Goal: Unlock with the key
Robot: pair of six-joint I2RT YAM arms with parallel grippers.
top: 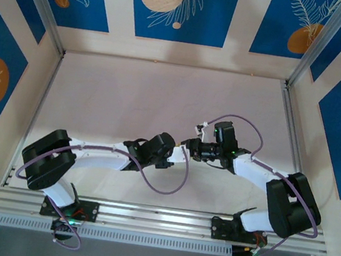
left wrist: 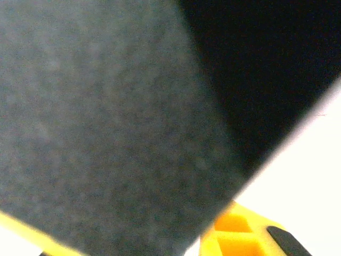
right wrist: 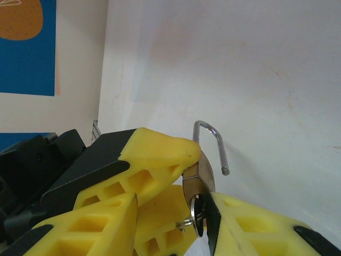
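Above the counter (top: 163,94), the left jaws are gripping the padlock (right wrist: 201,173) while the right jaws are part open around the key (right wrist: 198,212), pointing straight up into its underside, beneath the open shackle (right wrist: 210,133).

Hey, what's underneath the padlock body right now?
The key pokes out beneath the padlock with a wire ring, loose between part-open yellow fingers. Its blade is hidden inside the lock body.

Nothing to read anywhere: no words, no numbers, no labels, no brand names, no signs.
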